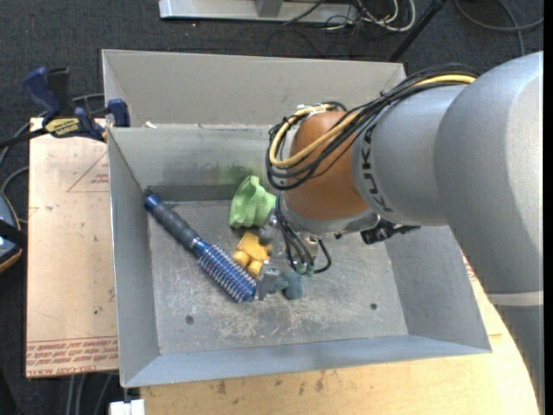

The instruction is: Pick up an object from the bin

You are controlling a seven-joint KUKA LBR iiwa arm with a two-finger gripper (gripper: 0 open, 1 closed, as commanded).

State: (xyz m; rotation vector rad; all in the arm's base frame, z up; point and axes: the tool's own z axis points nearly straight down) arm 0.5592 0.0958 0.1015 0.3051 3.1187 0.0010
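Observation:
My gripper (278, 282) reaches down into the middle of the bin, its fingertips low over the floor just right of the bristle end of a blue brush (200, 249). The brush lies diagonally, handle toward the upper left, bristle head at the lower right. A small yellow block-like toy (251, 251) sits right against the gripper's left side, above the brush head. A crumpled light green cloth-like thing (251, 201) lies behind it, partly under the wrist. Something small and teal-grey (292, 289) shows at the fingertips; I cannot tell whether it is held.
The arm with its orange cover and cables hides the bin's right middle. The bin's sloped walls rise on all sides. Bare floor shows along the front and at the right.

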